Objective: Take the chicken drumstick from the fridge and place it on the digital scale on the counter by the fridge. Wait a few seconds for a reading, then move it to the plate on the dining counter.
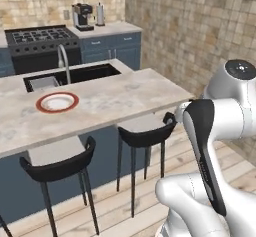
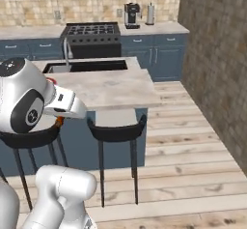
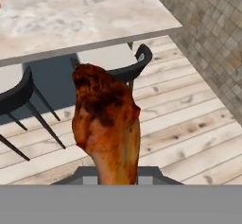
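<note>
Drumstick in my grip, short of the island.
My gripper (image 3: 118, 180) clamps the orange-brown cooked chicken drumstick (image 3: 106, 124) above black stools (image 3: 134, 60), near the beige marbled dining counter (image 3: 71, 15).

Chicken drumstick (image 3: 106, 124): orange-brown, dark charred patches, meaty end pointing away, above the wooden floor before the desk (image 1: 125, 93). Plate (image 1: 57, 102): round, white, red-orange rim, flat on the desk near the sink.

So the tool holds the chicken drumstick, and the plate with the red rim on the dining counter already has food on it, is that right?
Not quite. The tool does hold the chicken drumstick, but the plate on the dining counter is empty, as the left base view shows.
</note>
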You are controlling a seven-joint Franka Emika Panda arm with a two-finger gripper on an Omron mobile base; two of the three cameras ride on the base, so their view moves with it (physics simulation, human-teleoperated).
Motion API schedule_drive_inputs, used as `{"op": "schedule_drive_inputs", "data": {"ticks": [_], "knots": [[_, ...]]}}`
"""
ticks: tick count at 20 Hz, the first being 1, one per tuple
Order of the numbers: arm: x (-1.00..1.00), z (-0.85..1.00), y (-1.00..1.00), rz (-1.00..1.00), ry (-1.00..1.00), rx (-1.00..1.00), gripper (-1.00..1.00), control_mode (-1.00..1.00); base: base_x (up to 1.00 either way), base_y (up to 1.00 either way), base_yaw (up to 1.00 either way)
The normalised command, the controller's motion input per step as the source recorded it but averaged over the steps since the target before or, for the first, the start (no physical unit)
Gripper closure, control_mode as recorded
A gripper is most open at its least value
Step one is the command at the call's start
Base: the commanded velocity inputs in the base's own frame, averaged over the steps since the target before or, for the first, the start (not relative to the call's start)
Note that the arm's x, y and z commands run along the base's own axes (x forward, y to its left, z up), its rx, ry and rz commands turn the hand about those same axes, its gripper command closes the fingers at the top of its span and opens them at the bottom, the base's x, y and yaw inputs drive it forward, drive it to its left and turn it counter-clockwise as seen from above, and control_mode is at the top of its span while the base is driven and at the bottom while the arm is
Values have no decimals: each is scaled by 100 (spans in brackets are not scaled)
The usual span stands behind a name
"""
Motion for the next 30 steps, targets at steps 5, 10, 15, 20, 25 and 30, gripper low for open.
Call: {"op": "schedule_drive_inputs", "data": {"ticks": [5,10,15,20,25,30], "knots": [[0,0,0,0,0,0,100,100,52,-100,1],[0,0,0,0,0,0,100,100,73,-100,9],[0,0,0,0,0,0,100,100,98,-100,23],[0,0,0,0,0,0,100,100,100,-89,42],[0,0,0,0,0,0,100,100,100,-84,48],[0,0,0,0,0,0,100,100,100,-82,45]]}}
